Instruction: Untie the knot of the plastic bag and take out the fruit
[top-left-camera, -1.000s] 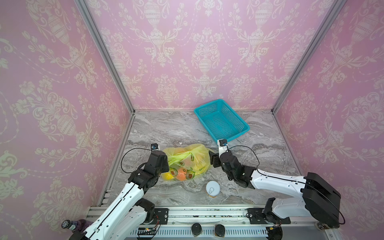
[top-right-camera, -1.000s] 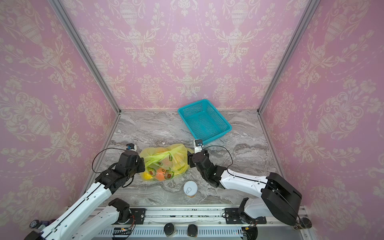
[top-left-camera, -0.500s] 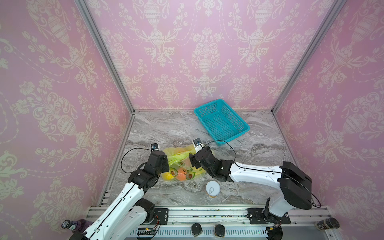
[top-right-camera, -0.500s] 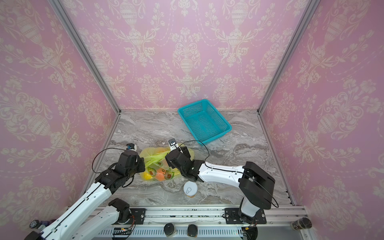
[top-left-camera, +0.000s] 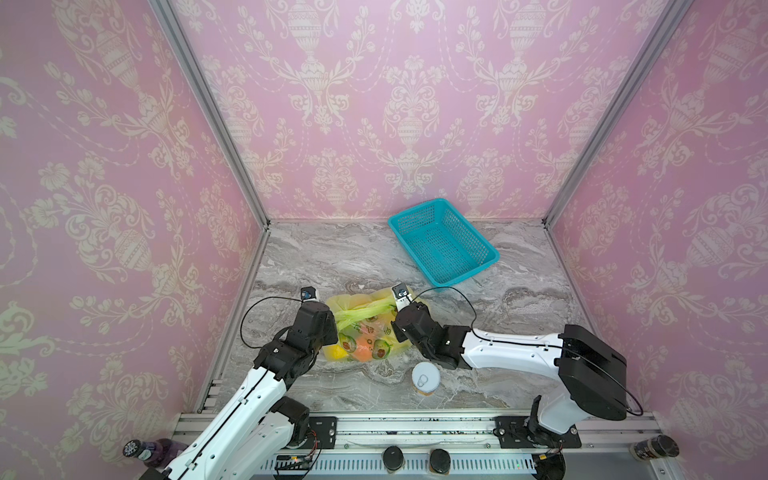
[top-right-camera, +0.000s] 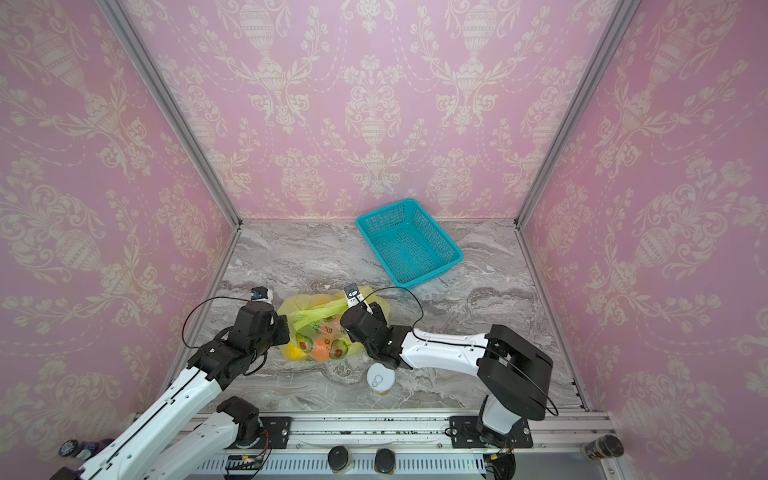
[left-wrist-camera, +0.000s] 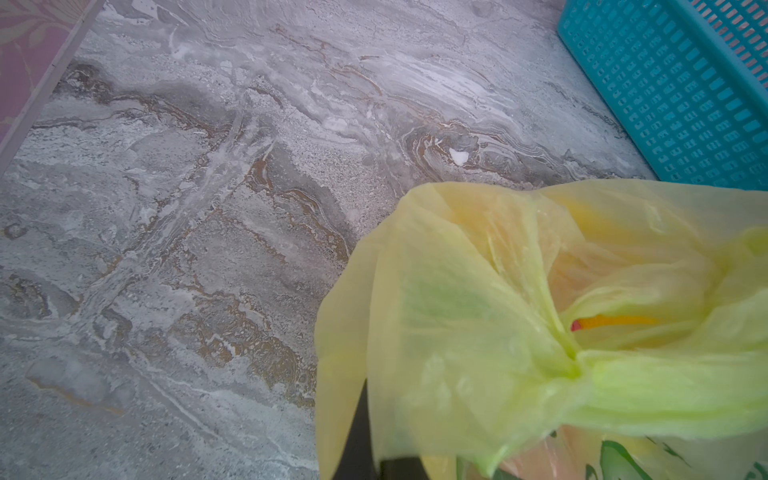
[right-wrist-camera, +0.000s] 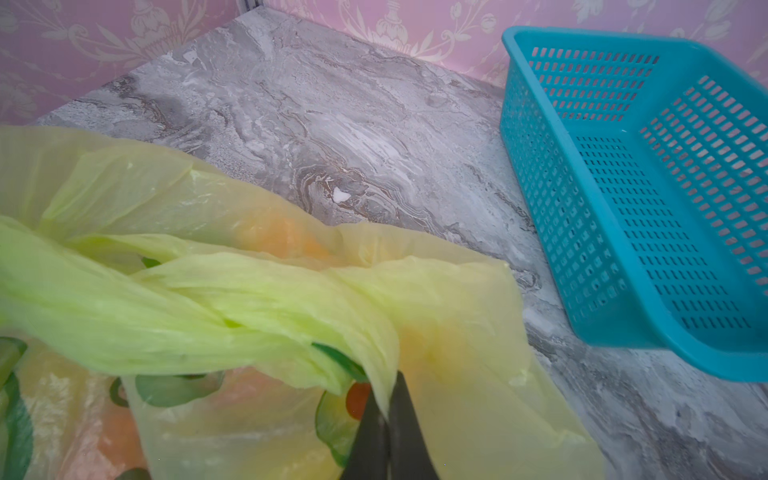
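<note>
At the right gripper (right-wrist-camera: 388, 401), jaws have just clamped the plastic bag (top-left-camera: 365, 332) near the knot (left-wrist-camera: 577, 365). Opposite it, the left gripper (left-wrist-camera: 376, 457) seemingly pinches the bag too, so pulling apart can begin.

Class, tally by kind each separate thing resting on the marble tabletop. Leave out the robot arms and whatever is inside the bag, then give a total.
plastic bag: 1
teal basket: 1
white-lidded can: 1
Total: 3

Bright, even, diffuse light; soft shadow under teal mesh plastic basket (right-wrist-camera: 536, 199). Both top views: wide-angle bowing at edges. Wrist views: translucent yellow-green plastic bag (left-wrist-camera: 478, 332) OOF in lower frame, bg sharp.
</note>
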